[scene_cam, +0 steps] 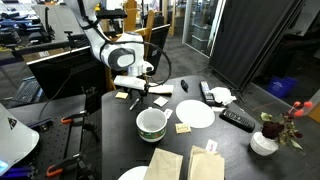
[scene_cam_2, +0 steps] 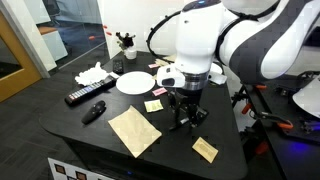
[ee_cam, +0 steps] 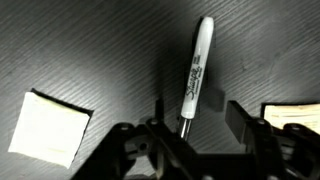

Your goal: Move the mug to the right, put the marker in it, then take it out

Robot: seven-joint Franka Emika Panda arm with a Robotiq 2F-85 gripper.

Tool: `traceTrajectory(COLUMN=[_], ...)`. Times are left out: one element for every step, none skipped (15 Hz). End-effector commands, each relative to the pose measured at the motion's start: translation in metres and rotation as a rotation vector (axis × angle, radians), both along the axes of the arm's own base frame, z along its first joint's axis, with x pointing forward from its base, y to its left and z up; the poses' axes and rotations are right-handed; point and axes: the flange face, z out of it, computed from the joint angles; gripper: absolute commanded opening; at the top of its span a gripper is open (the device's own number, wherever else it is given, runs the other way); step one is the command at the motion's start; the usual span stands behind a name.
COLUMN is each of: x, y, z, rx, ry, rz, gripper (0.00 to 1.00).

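Wrist view: gripper [ee_cam: 197,128] spread open, jaws straddling marker [ee_cam: 197,65] lying flat on table [ee_cam: 90,50]; apparently aligned for pickup. Mug [scene_cam: 151,123] nearby.

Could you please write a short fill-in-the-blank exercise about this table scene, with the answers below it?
1. The marker lies flat on the dark ___.
2. The end effector, set astride the marker, is ___.
3. The mug has a dark ___ band round its body.
Answers: table; open; green.

wrist view | marker [ee_cam: 197,68] | script logo along its pale barrel reads "Sharpie"
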Motion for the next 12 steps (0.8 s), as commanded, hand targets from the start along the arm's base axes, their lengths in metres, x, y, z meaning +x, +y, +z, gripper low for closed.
traceTrajectory(x=[0.007,0.007,0.008,0.009,0.009,0.009,0.009,0.009,0.008,0.006,0.005,0.003], y=[0.001,0.001,0.001,0.001,0.001,0.002,0.002,0.002,0.003,0.003,0.003,0.003], z=[-0.002,-0.003,-0.003,-0.002,-0.002,-0.002,-0.001,0.001,0.002,0.007,0.01,0.017], rx=[0.013,0.014,0.015,0.016,0.016,0.016,0.016,0.017,0.017,0.018,0.018,0.019], ry=[-0.019,-0.018,-0.018,-0.022,-0.023,-0.023,-0.024,-0.027,-0.03,-0.035,-0.039,-0.048], rz=[-0.009,-0.009,-0.01,-0.01,-0.01,-0.01,-0.01,-0.013,-0.013,-0.021,-0.033,-0.049], gripper=[0.34,0.27,0.19,0.12,0.03,0.0,0.0,0.04,0.04,0.04,0.04,0.04])
